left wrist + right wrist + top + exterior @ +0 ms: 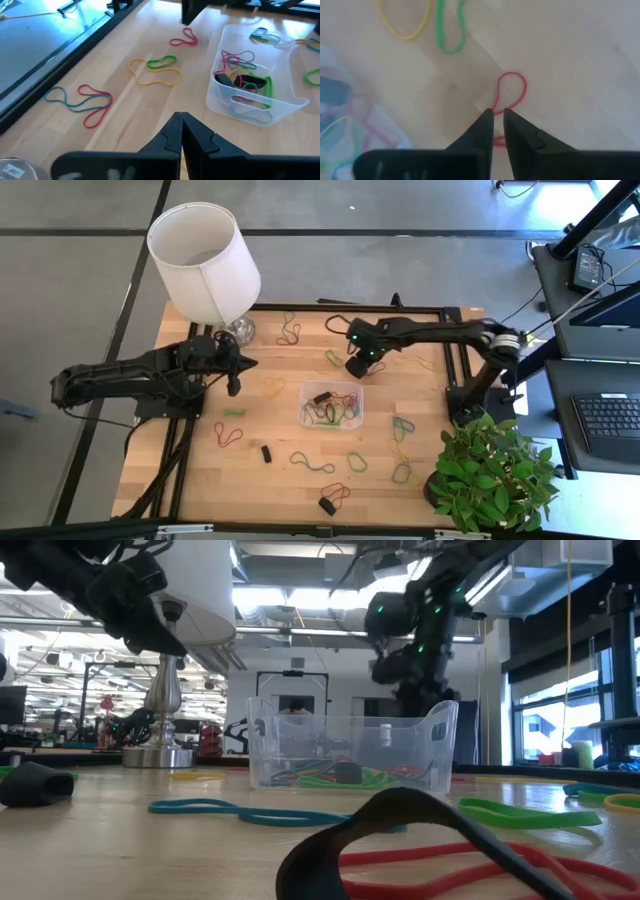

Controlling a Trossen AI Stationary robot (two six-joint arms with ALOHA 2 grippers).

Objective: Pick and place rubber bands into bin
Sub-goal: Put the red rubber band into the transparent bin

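Note:
Rubber bands in several colours lie scattered on the wooden table [420,395], and more lie inside the clear bin [306,420] [250,107] at mid-table. My right gripper [352,368] [498,114] is just beyond the bin's far edge, low over a red rubber band [511,92] [184,40], with only a narrow gap between its fingers. My left gripper [243,364] [181,119] is shut and empty. It hovers above the table to the left of the bin, near a yellow band [155,75] and a green band [161,62]. My right gripper has the red rubber band below its two fingertips, which point at the twist where the strands cross [496,109]. The fingers come from above, slanting down. One loop [512,82] lies on the table beyond the tips, and another stretch [498,142] shows under the gap.
A white lampshade [205,255] on a metal base [238,330] stands at the far left corner. A potted plant [495,475] fills the near right corner. Small black pieces [266,452] [327,504] lie near the front. Bands [228,433] [402,430] lie on both sides of the bin.

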